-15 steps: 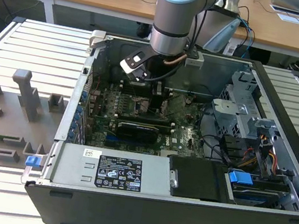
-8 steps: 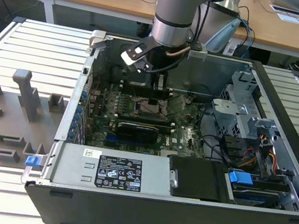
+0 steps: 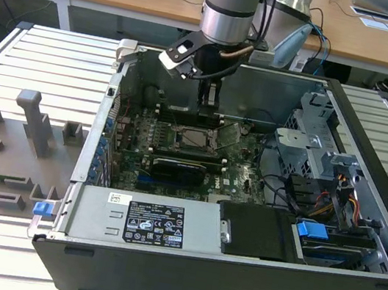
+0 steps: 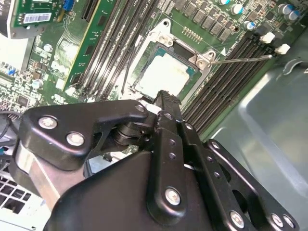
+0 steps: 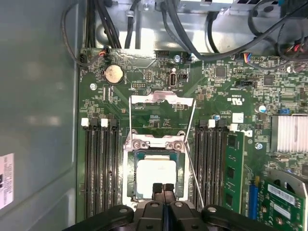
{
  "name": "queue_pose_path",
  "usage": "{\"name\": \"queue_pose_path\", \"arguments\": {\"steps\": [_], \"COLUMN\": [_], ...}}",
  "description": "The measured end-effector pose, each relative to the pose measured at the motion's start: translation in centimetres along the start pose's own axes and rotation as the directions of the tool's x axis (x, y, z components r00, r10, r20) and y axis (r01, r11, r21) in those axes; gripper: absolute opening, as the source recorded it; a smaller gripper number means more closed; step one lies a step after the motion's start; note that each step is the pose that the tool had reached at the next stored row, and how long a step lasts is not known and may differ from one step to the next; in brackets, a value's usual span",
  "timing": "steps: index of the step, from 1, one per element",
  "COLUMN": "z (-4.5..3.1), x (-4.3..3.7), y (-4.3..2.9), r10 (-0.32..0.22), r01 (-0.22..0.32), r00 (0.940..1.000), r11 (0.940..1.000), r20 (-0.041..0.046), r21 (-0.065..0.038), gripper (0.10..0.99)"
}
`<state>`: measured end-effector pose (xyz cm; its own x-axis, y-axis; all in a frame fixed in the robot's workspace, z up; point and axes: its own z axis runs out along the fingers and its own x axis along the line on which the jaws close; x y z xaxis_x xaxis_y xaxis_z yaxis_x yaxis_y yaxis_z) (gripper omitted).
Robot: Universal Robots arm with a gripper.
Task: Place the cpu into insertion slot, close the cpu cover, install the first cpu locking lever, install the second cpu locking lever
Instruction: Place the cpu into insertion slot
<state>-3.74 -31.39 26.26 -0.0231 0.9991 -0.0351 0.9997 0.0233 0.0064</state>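
The cpu [image 5: 155, 174] lies flat in the insertion slot [image 5: 128, 179], its silver top showing in both wrist views [image 4: 162, 76]. In the exterior view the cpu [image 3: 195, 138] sits mid-board inside the open computer case. My gripper [image 5: 162, 186] hangs just above the chip's edge, fingers pressed together with nothing between them; its black fingertips [image 4: 163, 97] overlap that edge. The cpu cover [image 5: 162, 99], a thin silver frame, looks raised open beyond the slot's hinged side. One thin wire lever [image 5: 194, 178] stands out loose beside the slot [image 4: 240, 59].
Rows of memory slots [image 5: 98, 168] flank the socket on both sides. A green card [image 5: 234, 168] stands beside them. Black cables [image 5: 192, 33] hang over the board's far edge. The case's metal wall [image 5: 38, 120] runs close along one side. Drive cages [image 3: 312, 150] fill the exterior view's right.
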Motion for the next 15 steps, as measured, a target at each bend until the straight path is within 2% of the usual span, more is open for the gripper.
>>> {"name": "queue_pose_path", "arguments": {"steps": [5,10,15], "z": [-1.36,-2.21,-2.27], "x": [-0.05,-0.08,-0.08], "y": [0.01,0.01,0.02], "r10": [0.000,0.000,0.000], "r01": [0.000,0.000,0.000], "r00": [1.0000,1.0000,1.0000], "r11": [1.0000,1.0000,1.0000], "r20": [0.0000,-0.0001,-0.0001], "r21": [0.000,0.000,0.000], "gripper": [0.106,0.106,0.106]}}
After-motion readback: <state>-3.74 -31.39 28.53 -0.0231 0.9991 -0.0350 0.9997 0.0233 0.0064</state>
